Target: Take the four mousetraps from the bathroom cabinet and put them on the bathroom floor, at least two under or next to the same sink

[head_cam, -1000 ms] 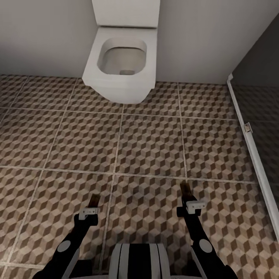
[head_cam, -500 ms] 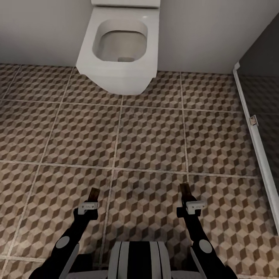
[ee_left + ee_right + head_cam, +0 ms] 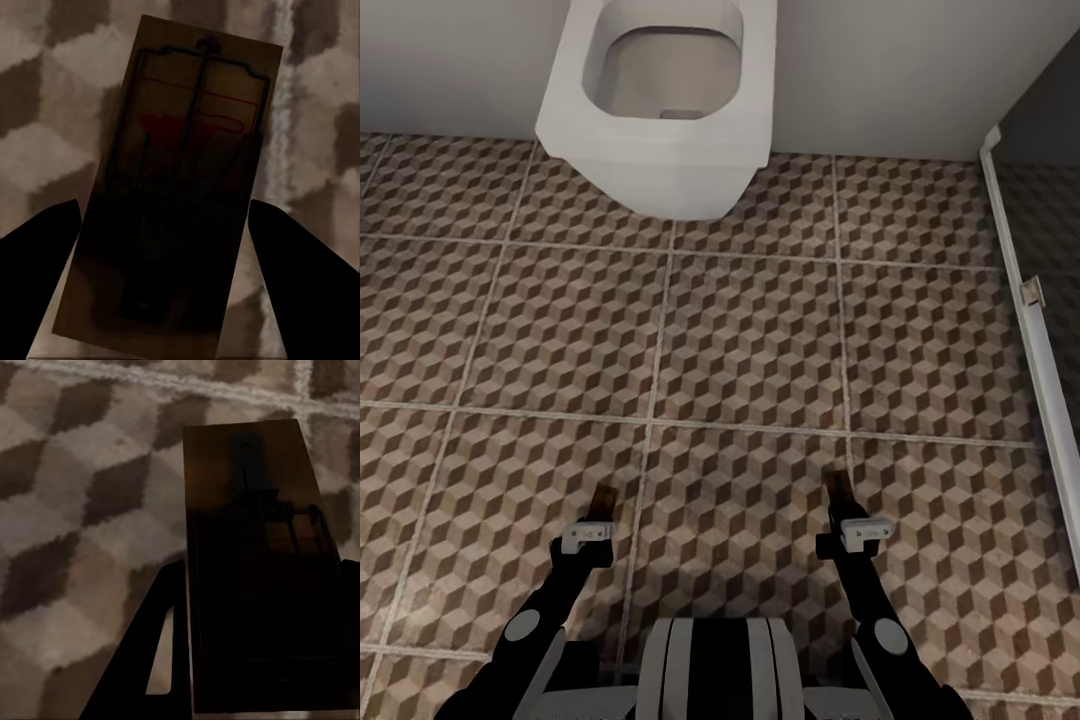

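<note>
I'm looking down at the bathroom floor (image 3: 740, 330), with a white toilet (image 3: 660, 110) against the wall ahead and a glass shower partition (image 3: 1030, 310) at right. My left end effector (image 3: 598, 512) is clamped on a mousetrap (image 3: 180, 187), fingers (image 3: 41, 255) on either side of the board and the wire bar facing the wrist camera. My right end effector (image 3: 842, 500) grips a second mousetrap (image 3: 255, 547), held above the tiles.
</note>
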Robot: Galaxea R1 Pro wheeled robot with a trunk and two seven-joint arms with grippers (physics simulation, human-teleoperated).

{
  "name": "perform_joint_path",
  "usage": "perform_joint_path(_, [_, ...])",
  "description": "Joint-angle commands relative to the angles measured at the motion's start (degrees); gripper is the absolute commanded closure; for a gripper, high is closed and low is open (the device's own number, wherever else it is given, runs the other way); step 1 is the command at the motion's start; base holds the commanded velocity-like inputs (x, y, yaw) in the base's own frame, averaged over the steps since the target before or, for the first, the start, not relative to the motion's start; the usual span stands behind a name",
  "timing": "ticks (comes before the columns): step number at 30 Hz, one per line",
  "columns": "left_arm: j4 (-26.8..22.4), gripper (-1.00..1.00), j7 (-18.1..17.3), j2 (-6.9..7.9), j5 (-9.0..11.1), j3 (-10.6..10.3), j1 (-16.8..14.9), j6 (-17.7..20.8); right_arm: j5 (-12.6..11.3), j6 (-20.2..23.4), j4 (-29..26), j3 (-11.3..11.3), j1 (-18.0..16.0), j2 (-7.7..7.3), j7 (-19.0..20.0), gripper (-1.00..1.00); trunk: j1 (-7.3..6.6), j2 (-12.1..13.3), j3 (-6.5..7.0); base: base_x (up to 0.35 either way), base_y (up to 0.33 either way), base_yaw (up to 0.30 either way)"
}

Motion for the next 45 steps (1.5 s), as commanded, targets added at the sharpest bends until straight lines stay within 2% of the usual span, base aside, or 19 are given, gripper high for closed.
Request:
perform_joint_path(1, [0.00, 1.00, 0.19, 0.07, 0.59, -0.17, -0.01, -0.04, 0.45, -0.55, 0.02, 0.08, -0.02, -0.01, -0.42, 1.00, 0.02, -0.02, -0.25, 0.000, 0.000, 0.000])
perform_joint_path(7, [0.04, 1.00, 0.19, 0.06, 0.59, -0.24, -0.01, -0.04, 0.47, -2.87, -0.38, -0.13, -0.02, -0.03, -0.46, 1.00, 0.17, -0.10, -1.58, 0.000, 0.000, 0.000])
perform_joint_path(45, [-1.05, 1.00, 0.15, 0.25, 0.59, -0.27, 0.04, -0.34, 0.60, -4.03, -2.25, -0.16, -0.02, -0.30, -0.42, 1.00, 0.87, -0.46, -1.60, 0.000, 0.000, 0.000])
